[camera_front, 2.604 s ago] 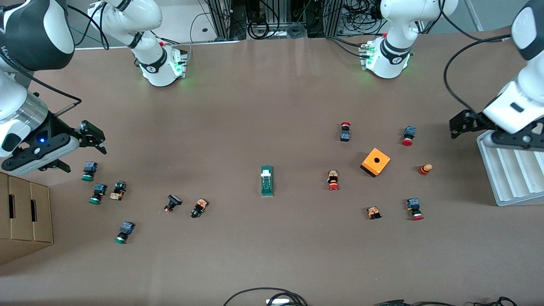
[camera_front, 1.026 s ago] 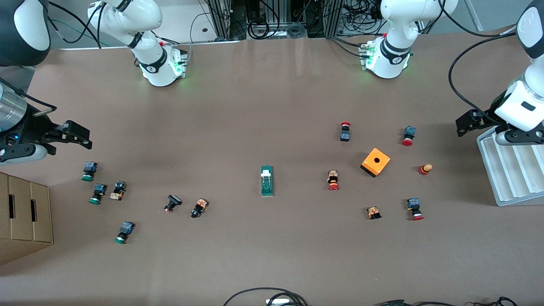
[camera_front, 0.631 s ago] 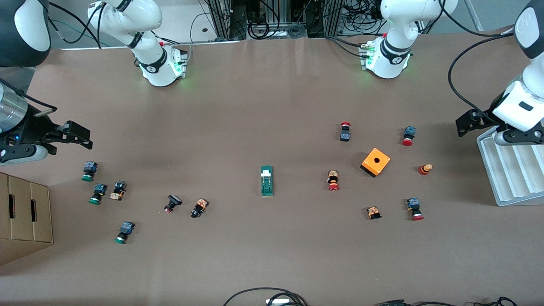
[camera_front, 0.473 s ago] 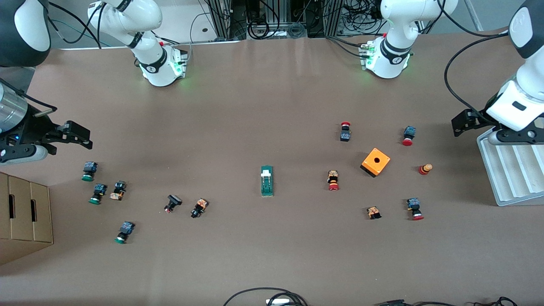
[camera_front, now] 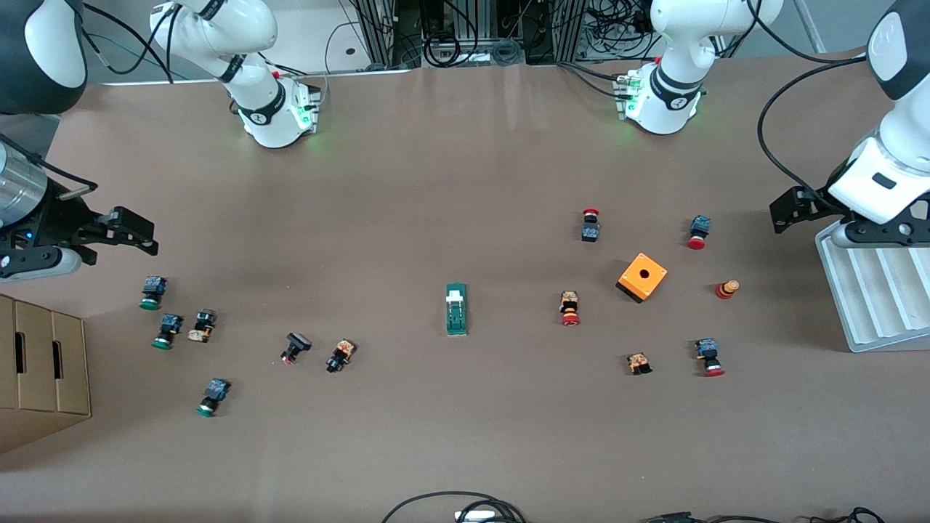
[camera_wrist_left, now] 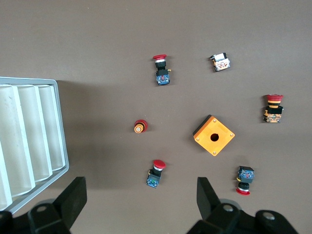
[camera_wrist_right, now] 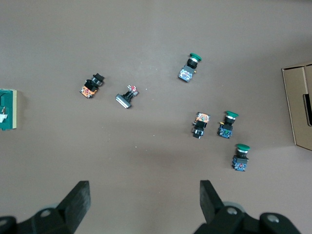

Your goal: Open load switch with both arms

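Mid-table, load switch (camera_front: pixel 455 309) lies well apart from both open grippers.

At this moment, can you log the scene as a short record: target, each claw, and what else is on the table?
target: load switch lying mid-table, untouched
left claw: open, empty, in the air by the white tray
right claw: open, empty, in the air above the green-capped buttons
nearby: orange box among red-capped buttons, toward the left arm's end
also: cardboard box at the right arm's end
progress: no contact yet
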Controlling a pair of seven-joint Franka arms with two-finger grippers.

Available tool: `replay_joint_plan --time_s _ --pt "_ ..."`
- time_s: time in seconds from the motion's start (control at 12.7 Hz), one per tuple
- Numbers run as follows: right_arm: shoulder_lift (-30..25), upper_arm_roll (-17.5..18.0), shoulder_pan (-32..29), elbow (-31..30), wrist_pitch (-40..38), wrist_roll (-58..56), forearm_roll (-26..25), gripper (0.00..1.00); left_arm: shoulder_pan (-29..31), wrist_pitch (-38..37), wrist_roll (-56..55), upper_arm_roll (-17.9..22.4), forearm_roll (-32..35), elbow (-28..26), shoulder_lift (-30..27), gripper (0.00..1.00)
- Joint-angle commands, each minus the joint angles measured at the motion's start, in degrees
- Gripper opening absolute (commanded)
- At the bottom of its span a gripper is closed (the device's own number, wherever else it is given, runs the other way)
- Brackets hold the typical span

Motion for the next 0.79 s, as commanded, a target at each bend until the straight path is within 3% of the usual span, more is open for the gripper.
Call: replay_joint_plan --time_s 0.0,0.71 --pt "0.86 -0.03 0.37 1.51 0.07 0.9 -0.26 1.0 0.06 -0.25 -0.74 -0.28 0.91 0.55 -0.08 1.0" --pt "0.77 -0.12 -0.16 1.42 0.77 0.9 -0.35 1.0 0.06 -0.25 -0.74 -0.28 0.91 0.64 -0.08 1.0"
